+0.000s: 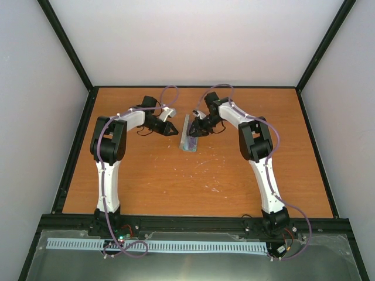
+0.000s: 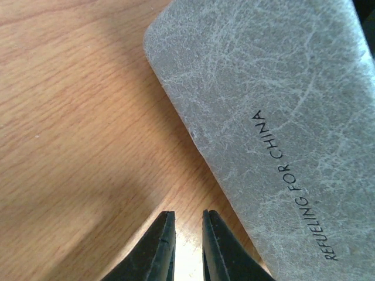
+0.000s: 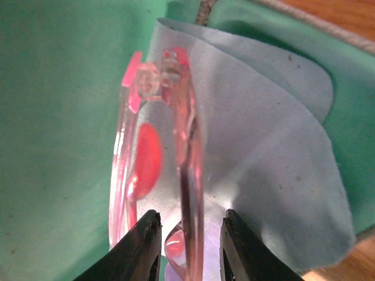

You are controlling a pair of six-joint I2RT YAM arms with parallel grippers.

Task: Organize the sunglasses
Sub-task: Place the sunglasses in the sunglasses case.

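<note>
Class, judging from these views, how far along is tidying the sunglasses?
Done: the sunglasses sit, apparently folded, on the cloth inside the open case. In hand: the right fingers flank them, apparently not pinching. Left to do: pull that arm clear and close the case, whose teal lining is exposed.

Grey case [image 2: 281, 105] w/ crackled finish sits on wood table [image 2: 70, 117], approx mid-table, "REFUELING FOR CHINA" printed on its outside. Case is open, teal lining [image 3: 53, 146] showing. Light blue cloth [image 3: 275, 175] lies on lining, partly folded over itself.
</note>
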